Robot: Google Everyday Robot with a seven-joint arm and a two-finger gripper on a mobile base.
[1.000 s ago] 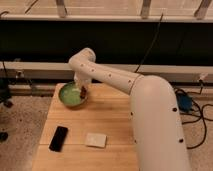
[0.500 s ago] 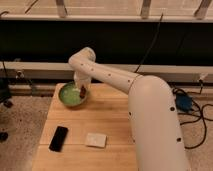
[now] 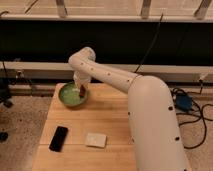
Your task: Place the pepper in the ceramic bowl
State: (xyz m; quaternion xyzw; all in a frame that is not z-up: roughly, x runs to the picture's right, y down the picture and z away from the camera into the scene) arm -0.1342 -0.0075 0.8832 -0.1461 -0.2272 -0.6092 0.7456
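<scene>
Red pepper (image 3: pixel 81 93) pinched in hand (image 3: pixel 80 90), just above green ceramic bowl (image 3: pixel 66 99).

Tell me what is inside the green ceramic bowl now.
The gripper is above the ceramic bowl at its right side, with a small dark red pepper at its tip. The gripper covers the bowl's floor beneath it; the rest shows only green glaze.
</scene>
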